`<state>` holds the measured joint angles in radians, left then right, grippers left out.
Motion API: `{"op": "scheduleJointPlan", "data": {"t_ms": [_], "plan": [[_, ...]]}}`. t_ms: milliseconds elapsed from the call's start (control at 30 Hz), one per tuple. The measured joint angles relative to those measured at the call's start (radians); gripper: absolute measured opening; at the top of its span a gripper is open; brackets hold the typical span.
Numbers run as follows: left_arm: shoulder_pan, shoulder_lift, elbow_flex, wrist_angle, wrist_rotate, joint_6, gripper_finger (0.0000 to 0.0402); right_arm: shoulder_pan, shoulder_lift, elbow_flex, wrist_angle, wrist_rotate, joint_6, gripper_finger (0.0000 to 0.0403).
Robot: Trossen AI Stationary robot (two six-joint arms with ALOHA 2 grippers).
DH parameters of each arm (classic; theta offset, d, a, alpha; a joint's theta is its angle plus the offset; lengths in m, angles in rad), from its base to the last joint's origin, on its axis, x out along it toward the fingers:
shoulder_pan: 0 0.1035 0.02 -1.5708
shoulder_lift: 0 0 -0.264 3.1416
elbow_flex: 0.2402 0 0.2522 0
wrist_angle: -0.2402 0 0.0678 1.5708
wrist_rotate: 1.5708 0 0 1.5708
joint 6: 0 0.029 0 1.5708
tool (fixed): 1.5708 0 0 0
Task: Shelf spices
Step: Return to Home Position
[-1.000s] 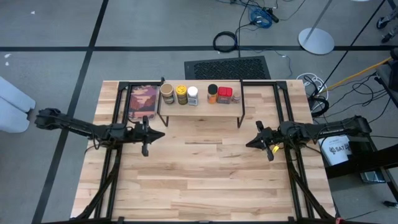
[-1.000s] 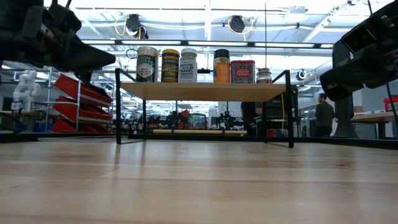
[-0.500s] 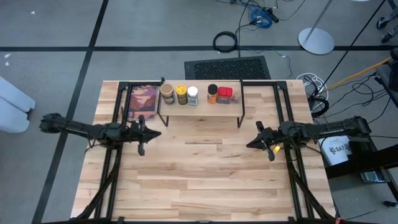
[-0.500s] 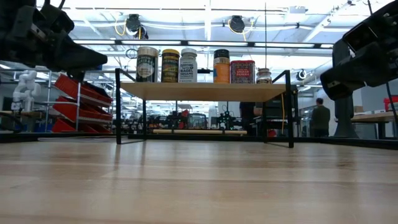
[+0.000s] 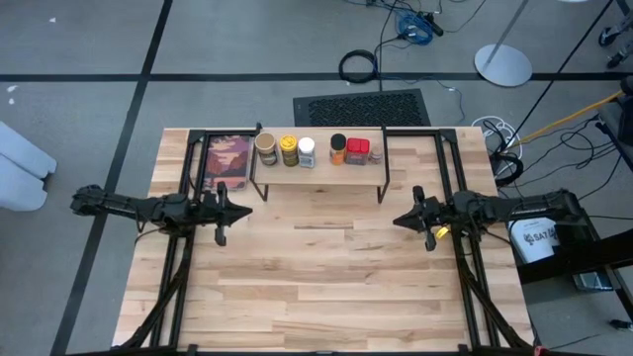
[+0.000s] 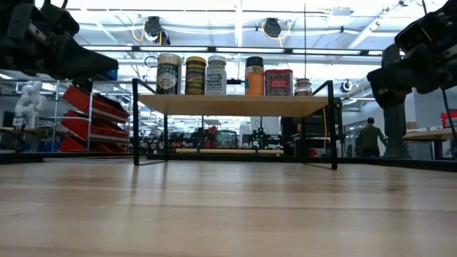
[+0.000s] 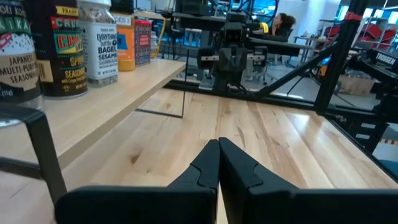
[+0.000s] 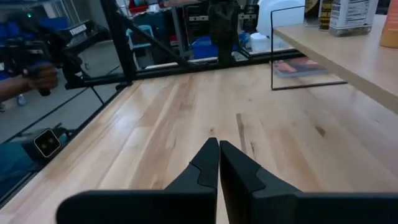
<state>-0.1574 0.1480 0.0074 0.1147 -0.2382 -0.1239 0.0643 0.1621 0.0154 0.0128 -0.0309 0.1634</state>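
1. Spices (image 5: pixel 307 150) stand in a row on the shelf (image 5: pixel 316 175), 12 o'clock on the surface (image 5: pixel 316 287).
2. Left end effector (image 5: pixel 240 211): fingers together, empty, 9 o'clock.
3. Right end effector (image 5: pixel 400 220): fingers together, empty, 3 o'clock.

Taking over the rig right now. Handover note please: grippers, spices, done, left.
Arms: left gripper has its jaws shut and empty, raised over the table off the shelf's left front corner. The right gripper has its jaws shut and empty, off the right front corner.
Spices: six in a row on the shelf: tan jar, yellow-lidded jar, white-lidded jar, dark-lidded orange jar, red box, small grey-lidded jar.
Done: all six shelved.
Left: probably only parking both arms at home.
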Motion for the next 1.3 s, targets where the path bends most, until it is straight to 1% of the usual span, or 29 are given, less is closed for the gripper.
{"op": "scheduleJointPlan", "data": {"t_ms": [200,400,567,967,1167,1233,1300], "plan": [[0.0,-0.056,0.0,-0.058,-0.006,0.003,0.0008,0.0,-0.044,0.0,-0.005,0.022,0.008,0.0],[0.0,-0.095,0.0,-0.06,-0.008,0.023,0.0008,0.0,-0.082,0.0,-0.006,0.036,0.008,0.0],[0.0,-0.099,0.0,-0.061,-0.008,0.025,0.0008,0.0,-0.098,0.003,-0.002,0.087,0.035,0.0],[0.0,-0.099,0.0,-0.064,-0.008,0.029,0.0008,0.0,-0.153,0.004,-0.005,0.084,0.013,0.0],[0.0,-0.099,0.0,-0.065,-0.007,0.028,0.0008,0.002,-0.16,0.004,-0.008,0.08,0.069,0.0],[0.0,-0.099,0.0,-0.065,-0.007,0.028,0.0008,0.009,-0.16,0.015,-0.036,0.076,0.07,0.0],[0.0,-0.099,0.0,-0.065,-0.006,0.033,0.0008,0.019,-0.16,0.053,-0.13,0.084,0.073,0.0]]}}
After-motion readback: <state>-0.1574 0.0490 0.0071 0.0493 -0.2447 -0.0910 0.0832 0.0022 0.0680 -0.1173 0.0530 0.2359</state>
